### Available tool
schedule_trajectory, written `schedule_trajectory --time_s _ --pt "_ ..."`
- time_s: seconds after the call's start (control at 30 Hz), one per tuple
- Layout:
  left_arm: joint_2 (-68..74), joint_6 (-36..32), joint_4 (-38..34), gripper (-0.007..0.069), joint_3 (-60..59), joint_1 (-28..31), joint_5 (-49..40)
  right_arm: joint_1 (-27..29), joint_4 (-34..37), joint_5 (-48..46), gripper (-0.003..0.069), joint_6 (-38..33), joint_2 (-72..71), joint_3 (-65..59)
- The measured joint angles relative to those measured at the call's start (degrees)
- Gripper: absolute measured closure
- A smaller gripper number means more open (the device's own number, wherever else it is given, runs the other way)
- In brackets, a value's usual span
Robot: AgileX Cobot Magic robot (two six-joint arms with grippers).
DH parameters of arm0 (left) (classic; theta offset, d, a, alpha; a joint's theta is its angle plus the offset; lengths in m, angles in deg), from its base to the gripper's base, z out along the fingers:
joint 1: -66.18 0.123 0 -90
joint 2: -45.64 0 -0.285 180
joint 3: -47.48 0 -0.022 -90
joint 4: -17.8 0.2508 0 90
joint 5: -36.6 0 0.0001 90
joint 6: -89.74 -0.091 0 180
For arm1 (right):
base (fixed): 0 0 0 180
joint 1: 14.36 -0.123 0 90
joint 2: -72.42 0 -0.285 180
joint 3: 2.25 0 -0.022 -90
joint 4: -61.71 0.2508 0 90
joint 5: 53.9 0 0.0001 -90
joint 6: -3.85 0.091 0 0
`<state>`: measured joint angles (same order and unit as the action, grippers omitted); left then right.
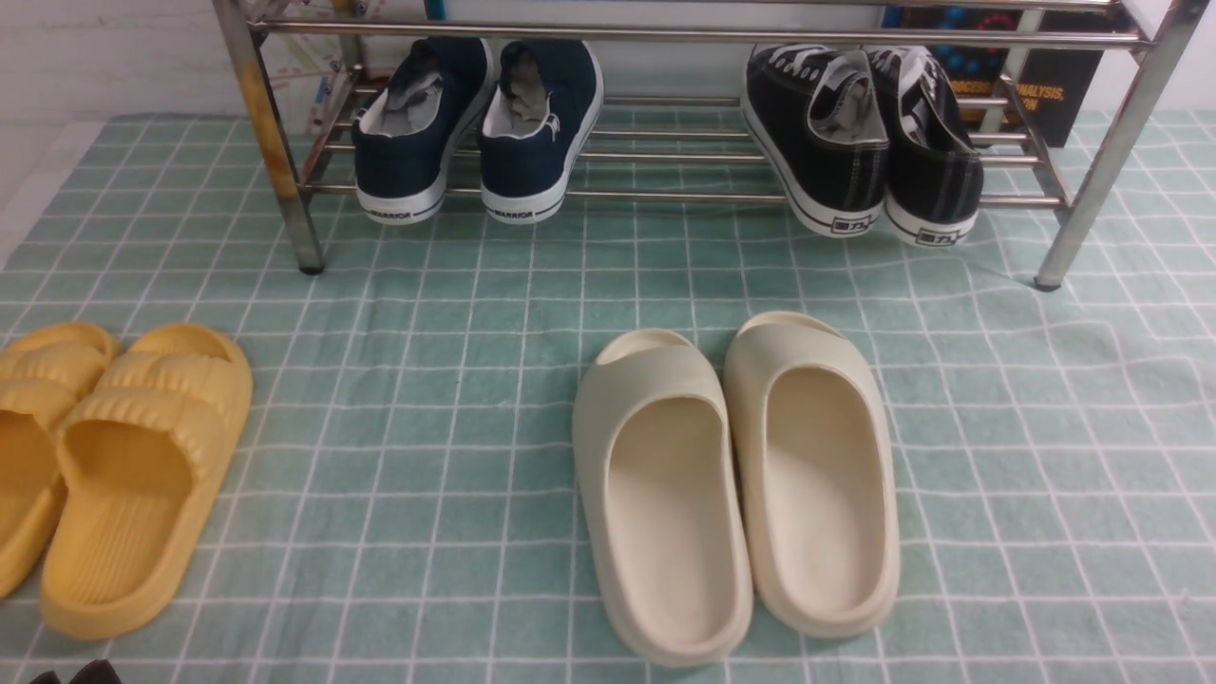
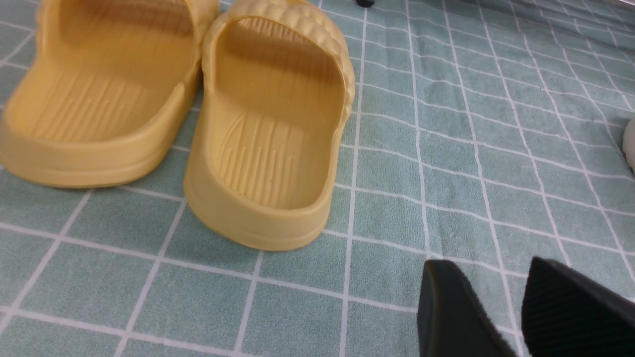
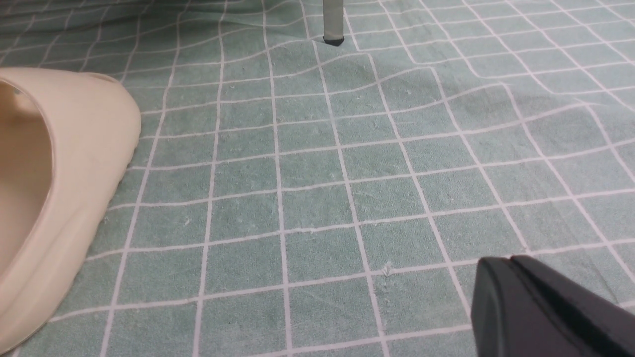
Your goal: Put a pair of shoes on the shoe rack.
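sitting at two o'clock on the shoe rack point(image 1: 665, 36), our black shoes point(image 1: 860, 142) touch. our left gripper point(image 2: 516, 307) is released; our right gripper point(image 3: 516, 260) is clenched, empty.

My two black sneakers point(image 1: 860, 142) are sitting side by side on the shiny steel shoe rack point(image 1: 684, 195), upper right of the frame, heels facing me.

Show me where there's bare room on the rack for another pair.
On the shoe rack, the bars between the navy slip-ons and the black sneakers are bare. Both ends are crowded; each pair sits near a leg.
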<state>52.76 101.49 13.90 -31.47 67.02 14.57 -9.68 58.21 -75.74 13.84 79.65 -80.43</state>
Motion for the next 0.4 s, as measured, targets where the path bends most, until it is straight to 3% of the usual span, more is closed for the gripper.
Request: schedule_trajectory --time_s 0.4 --pt "0.00 0.00 0.00 0.0386 0.00 0.00 0.00 0.00 0.00 0.00 0.0613 0.00 0.00 0.00"
